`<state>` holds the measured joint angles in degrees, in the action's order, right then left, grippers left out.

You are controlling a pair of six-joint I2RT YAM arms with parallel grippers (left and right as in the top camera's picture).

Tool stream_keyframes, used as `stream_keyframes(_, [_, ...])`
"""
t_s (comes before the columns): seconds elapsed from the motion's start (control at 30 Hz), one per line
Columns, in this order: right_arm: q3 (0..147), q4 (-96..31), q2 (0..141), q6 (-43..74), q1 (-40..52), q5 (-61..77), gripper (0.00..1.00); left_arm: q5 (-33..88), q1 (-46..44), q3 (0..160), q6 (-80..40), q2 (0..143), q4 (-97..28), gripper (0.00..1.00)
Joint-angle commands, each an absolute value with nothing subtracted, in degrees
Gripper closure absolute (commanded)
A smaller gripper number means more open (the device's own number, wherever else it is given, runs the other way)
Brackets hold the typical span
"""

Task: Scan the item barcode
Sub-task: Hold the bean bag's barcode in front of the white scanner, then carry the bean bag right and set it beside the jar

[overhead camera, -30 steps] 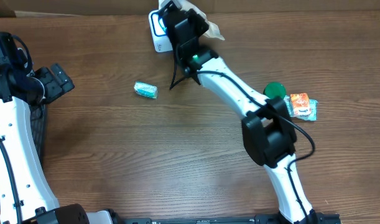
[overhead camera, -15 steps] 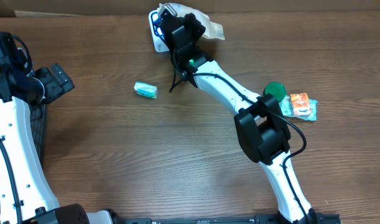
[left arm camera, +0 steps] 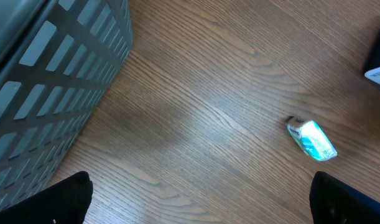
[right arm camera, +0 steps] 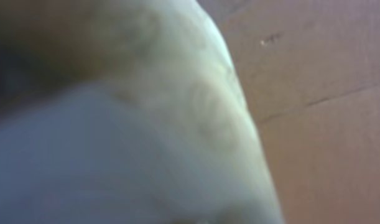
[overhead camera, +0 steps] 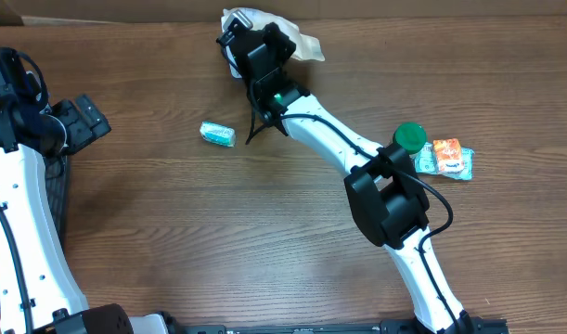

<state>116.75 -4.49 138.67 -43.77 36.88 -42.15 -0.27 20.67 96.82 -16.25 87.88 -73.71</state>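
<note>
Cream plastic pouch (overhead camera: pixel 300 44): pinched in the closed jaws of my right gripper (overhead camera: pixel 249 35), held at the far table (overhead camera: pixel 172 232) edge, probably above a scanner (hidden under my wrist) to present its barcode. My left gripper (overhead camera: pixel 86 119): spread wide, idle.

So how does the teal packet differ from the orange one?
The teal packet is teal and white and lies alone mid-table. The orange packet is orange and white, and sits beside the green lid on the right. The teal one looks narrower. Both are small, lying flat, untouched.
</note>
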Motion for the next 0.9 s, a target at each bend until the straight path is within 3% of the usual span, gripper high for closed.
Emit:
stream_keyframes(0.0, [118.1,-3.9,138.4,-43.3,37.2,-41.9,0.96,-0.8,20.6,97.2,-15.2,87.9,-73.5,0.00])
stream_keyframes(0.23, [118.1,-6.7,137.4,-42.4,37.2,-40.3,0.96,-0.8,20.6,97.2,-15.2,87.9,-73.5,0.01])
stream_keyframes(0.53, [118.1,-21.0,120.6,-23.7,34.3,-28.9,0.96,-0.8,20.6,97.2,-15.2,87.9,-73.5,0.01])
stream_keyframes(0.87, [118.1,-51.0,99.1,7.6,22.3,-2.5,0.96,-0.8,20.6,97.2,-15.2,87.9,-73.5,0.01])
